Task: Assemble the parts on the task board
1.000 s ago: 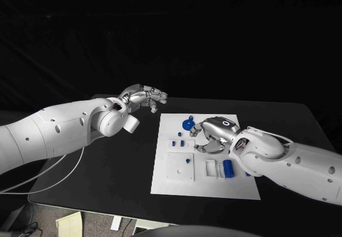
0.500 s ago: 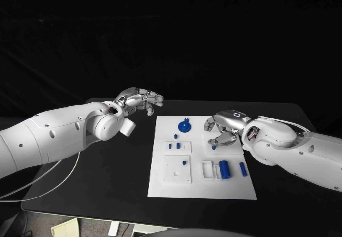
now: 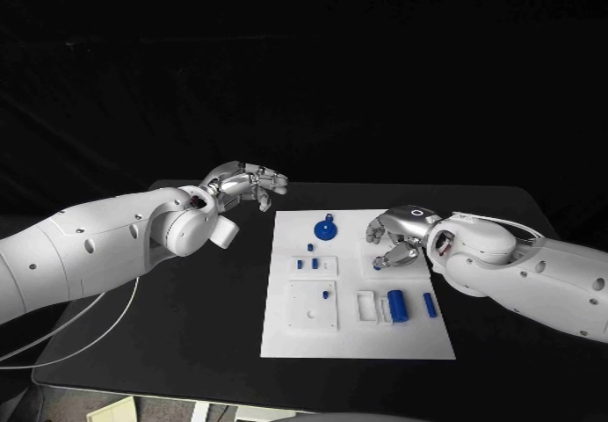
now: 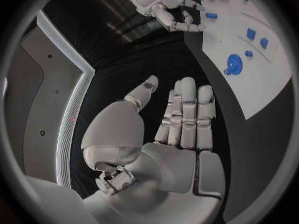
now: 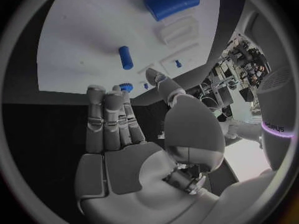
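The white task board (image 3: 361, 338) lies in the middle of the black table. On it are a round blue part with a handle (image 3: 327, 229), small blue pegs (image 3: 308, 262), a blue cylinder (image 3: 398, 305) and a blue bar (image 3: 430, 304). My right hand (image 3: 395, 236) hovers over the board's far right side, empty, fingers loosely apart above a small blue peg (image 3: 379, 262). In the right wrist view its straight fingers (image 5: 106, 119) hold nothing, with the peg (image 5: 126, 57) and the cylinder (image 5: 172, 2) beyond. My left hand (image 3: 247, 183) hangs open off the board's far left corner.
White holders (image 3: 374, 306) stand beside the cylinder, and a square white block (image 3: 313, 306) holds one small peg. In the left wrist view the left hand (image 4: 181, 119) faces the board (image 4: 261, 84) and the right hand (image 4: 156, 2). Bare black table surrounds the board.
The right hand has moved toward the board's right edge and come down over the small blue peg beneath it. The left hand has barely moved. The camera has shifted slightly.
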Robot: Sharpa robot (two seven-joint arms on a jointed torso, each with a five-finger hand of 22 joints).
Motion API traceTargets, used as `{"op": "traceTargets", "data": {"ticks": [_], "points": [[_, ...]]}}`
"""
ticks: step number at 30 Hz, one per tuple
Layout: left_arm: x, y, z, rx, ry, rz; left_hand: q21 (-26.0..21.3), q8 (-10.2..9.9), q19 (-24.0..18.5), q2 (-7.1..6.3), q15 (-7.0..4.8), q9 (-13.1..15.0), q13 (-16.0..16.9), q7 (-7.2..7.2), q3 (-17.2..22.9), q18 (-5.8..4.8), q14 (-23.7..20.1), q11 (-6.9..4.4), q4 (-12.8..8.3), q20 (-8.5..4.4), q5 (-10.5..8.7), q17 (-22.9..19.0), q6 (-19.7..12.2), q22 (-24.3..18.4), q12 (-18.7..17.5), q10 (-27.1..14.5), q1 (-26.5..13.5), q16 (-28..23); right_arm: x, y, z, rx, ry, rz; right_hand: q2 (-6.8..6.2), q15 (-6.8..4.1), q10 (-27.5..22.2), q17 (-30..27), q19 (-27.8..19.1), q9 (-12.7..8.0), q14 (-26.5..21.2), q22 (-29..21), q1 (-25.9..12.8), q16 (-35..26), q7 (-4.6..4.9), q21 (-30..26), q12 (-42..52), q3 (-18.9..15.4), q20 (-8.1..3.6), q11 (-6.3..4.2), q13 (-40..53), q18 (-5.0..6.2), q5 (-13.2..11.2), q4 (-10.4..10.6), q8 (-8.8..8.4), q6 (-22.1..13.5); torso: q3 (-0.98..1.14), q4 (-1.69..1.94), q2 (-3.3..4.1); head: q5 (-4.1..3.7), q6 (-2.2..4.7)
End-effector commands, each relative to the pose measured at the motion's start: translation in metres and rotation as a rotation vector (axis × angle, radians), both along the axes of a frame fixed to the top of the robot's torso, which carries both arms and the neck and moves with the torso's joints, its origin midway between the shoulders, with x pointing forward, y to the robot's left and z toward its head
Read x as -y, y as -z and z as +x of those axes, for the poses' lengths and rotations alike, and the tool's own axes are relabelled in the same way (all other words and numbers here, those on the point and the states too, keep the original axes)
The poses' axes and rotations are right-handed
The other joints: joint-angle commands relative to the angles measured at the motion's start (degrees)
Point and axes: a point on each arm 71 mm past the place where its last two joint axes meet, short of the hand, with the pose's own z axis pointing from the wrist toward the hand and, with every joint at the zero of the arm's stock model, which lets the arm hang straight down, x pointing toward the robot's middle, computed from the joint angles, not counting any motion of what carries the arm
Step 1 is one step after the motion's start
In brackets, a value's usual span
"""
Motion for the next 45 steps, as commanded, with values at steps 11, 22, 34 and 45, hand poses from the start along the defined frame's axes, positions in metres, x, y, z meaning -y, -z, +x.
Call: {"op": "traceTargets", "data": {"ticks": [11,22,34,45], "points": [[0.0,-0.001,0.0,0.007,0.012,-0.005,-0.33,0.07,-0.02,0.24,-0.06,-0.1,0.08,0.19,-0.11,4.63,0.03,0.35,0.3,-0.36,-0.03,0.12,0.05,0.05,-0.06,0.05,-0.49,-0.22,0.005,0.017,-0.002,-0.04,-0.001,-0.096,0.29,-0.63,2.46,-0.6,-0.09,-0.45,0.08,-0.07,3.63,0.08,-0.28,-0.41,0.81,7.81,0.18,-0.65,-0.89,3.98,-9.95,2.52,1.21,2.13,-0.16,0.04,0.0,-0.01,-0.63],[0.0,-0.001,-0.001,0.006,0.012,-0.005,-0.34,0.09,-0.02,0.24,-0.06,-0.1,0.08,0.19,-0.1,4.63,0.03,0.35,0.31,-0.36,-0.04,0.14,0.05,0.05,-0.05,0.06,-0.47,-0.23,0.004,0.025,-0.005,-0.057,-0.005,-0.1,0.71,-1.26,4.61,-0.82,0.06,-0.61,0.22,0.1,3.87,0.15,-0.41,-0.3,1.66,10.73,0.15,-1.31,-0.79,3.98,-12.23,3.38,1.95,3.8,-0.11,0.02,-0.01,0.09,-0.95],[-0.001,-0.001,-0.001,0.004,0.013,-0.004,-0.36,0.11,-0.01,0.26,-0.06,-0.1,0.09,0.19,-0.11,4.62,0.04,0.35,0.36,-0.35,-0.04,0.17,0.04,0.06,-0.04,0.06,-0.51,-0.25,0.0,0.026,-0.006,-0.05,-0.011,-0.088,1.44,-2.31,7.35,-0.63,0.83,-0.08,0.88,0.66,3.77,0.77,-1.36,0.54,2.89,15.46,-0.29,-2.38,0.45,3.98,-17.21,6.03,3.07,5.99,-0.07,0.01,-0.01,0.24,-1.17],[0.0,-0.001,-0.001,0.003,0.013,-0.004,-0.38,0.13,-0.01,0.27,-0.06,-0.1,0.1,0.19,-0.11,4.63,0.05,0.35,0.38,-0.35,-0.03,0.19,0.03,0.07,-0.04,0.05,-0.52,-0.27,-0.004,0.027,-0.008,-0.024,-0.017,-0.08,2.16,-2.77,8.41,-0.46,1.12,0.48,1.04,0.8,3.97,1.03,-1.82,0.76,3.42,17.33,-0.64,-2.86,1.26,3.98,-17.32,6.76,3.69,6.82,-0.08,0.01,0.0,0.13,-1.26]]}}
